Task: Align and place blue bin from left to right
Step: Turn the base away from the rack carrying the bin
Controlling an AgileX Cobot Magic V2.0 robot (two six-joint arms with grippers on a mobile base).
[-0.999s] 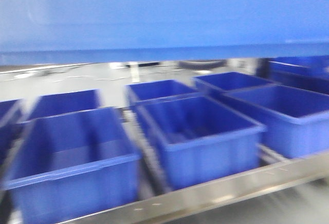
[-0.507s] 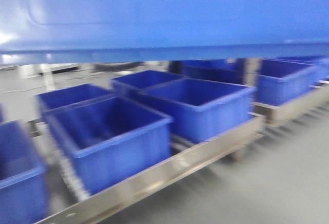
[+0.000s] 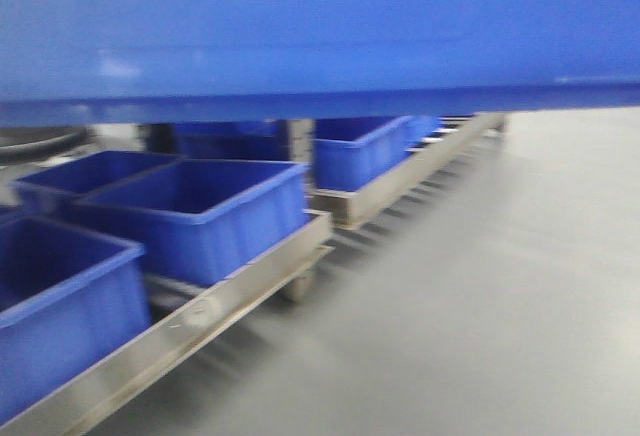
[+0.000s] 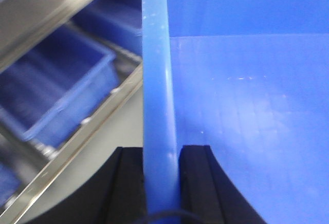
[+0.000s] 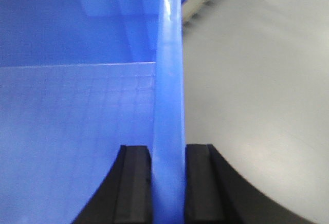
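Observation:
The blue bin (image 3: 320,26) fills the top of the front view, its flat wall and lower edge held above the floor. My left gripper (image 4: 161,154) is shut on the bin's left rim (image 4: 158,80), one black finger outside the wall and one inside. My right gripper (image 5: 167,152) is shut on the bin's right rim (image 5: 169,70) in the same way. Both wrist views look down into the bin's smooth blue inside.
A steel roller rack (image 3: 210,301) runs from lower left to upper right, carrying a row of other blue bins (image 3: 195,211), (image 3: 55,301), (image 3: 355,151). Grey floor (image 3: 480,296) lies to the right of the rack. The rack and a bin (image 4: 51,95) show below the left wrist.
The view has swung right along the rack: the row of bins has slid to the left and more grey floor shows on the right. The held bin stays at the top of the view.

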